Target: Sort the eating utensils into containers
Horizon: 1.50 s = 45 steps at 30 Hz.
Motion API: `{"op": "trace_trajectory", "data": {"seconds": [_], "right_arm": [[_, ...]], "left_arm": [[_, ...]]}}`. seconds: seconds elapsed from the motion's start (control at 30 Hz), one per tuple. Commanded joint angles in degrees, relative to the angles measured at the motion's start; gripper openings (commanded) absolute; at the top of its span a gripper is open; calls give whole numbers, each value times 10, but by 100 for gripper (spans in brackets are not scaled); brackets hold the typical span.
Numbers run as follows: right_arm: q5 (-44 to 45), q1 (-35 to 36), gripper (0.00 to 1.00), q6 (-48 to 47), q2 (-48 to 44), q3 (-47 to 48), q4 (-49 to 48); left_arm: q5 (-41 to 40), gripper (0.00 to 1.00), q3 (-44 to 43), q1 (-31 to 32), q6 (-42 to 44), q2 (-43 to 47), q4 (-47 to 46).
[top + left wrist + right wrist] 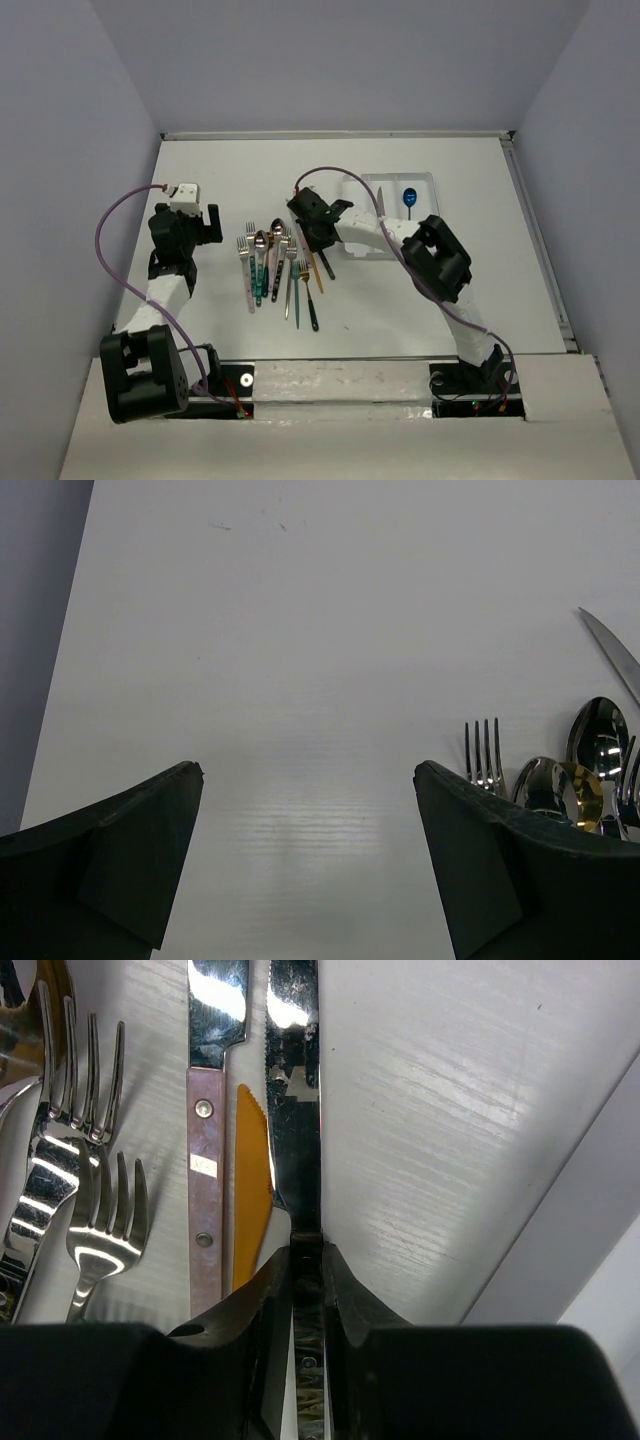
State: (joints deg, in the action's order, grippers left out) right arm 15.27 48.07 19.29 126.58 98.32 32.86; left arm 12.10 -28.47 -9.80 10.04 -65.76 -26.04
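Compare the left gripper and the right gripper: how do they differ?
The left gripper is open, with only table between its fingers; the right gripper is shut on a knife. The left sits left of the utensils, the right at their right edge. Both have dark fingers.

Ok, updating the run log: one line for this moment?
right gripper: shut on knife | left gripper: open over table | tray: blue spoon and a knife inside | other utensils: on table

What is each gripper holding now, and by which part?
The right gripper pinches a knife near the base of its blade. The left gripper is open and holds nothing.
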Motion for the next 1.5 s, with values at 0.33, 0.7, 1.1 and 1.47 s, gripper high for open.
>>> {"op": "trace_trajectory", "data": {"seconds": [0.33, 0.7, 1.1, 1.47], "right_arm": [[34, -30, 0, -13, -114, -2, -95], [35, -208, 0, -6, -253, -163, -141], [31, -240, 0, -2, -228, -243, -158], [-8, -240, 0, -29, -163, -227, -170]], "left_arm": [[-11, 99, 11, -1, 8, 19, -34], [2, 99, 1, -1, 5, 10, -19], [54, 99, -145, 1, 108, -39, 266], [20, 99, -130, 18, 176, -46, 336]]}}
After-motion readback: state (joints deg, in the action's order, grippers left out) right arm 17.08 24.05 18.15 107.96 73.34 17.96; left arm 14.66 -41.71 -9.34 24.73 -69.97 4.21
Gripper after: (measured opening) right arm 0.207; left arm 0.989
